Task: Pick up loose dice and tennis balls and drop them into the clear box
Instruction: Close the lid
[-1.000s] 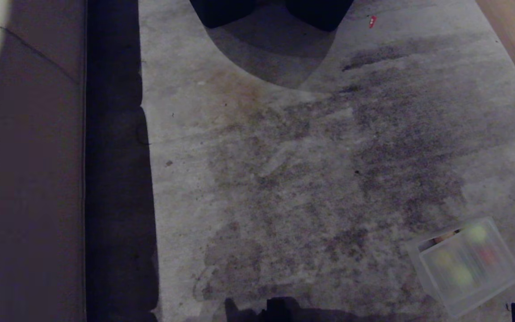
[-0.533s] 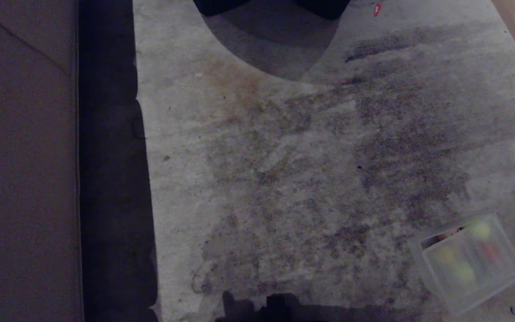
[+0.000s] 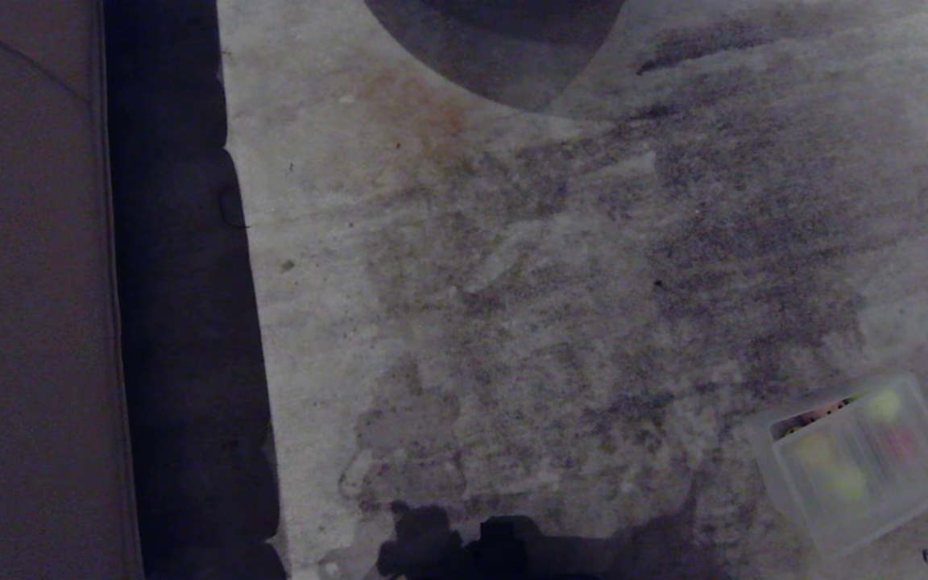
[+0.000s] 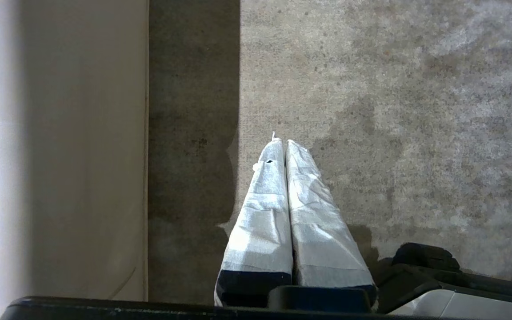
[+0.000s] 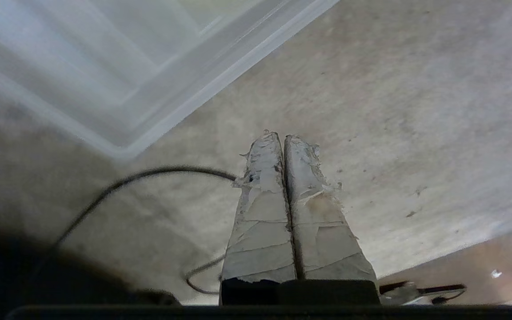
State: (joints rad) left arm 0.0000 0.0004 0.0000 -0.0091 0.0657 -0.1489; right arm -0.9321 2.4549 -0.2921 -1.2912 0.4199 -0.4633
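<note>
Translucent clear box [image 3: 863,467] lies skewed on the carpet [image 3: 512,282] (both claws pressed together, empty).

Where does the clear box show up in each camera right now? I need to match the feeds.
Head view: clear box at lower right, on the floor.
Left wrist view: not in it.
Right wrist view: its rim crosses the upper left, beyond the shut right end effector.
Shared landmark: the stained grey floor.

Frosted plastic clear box [image 3: 786,471] on matt, stained carpet [image 3: 512,282]
</note>
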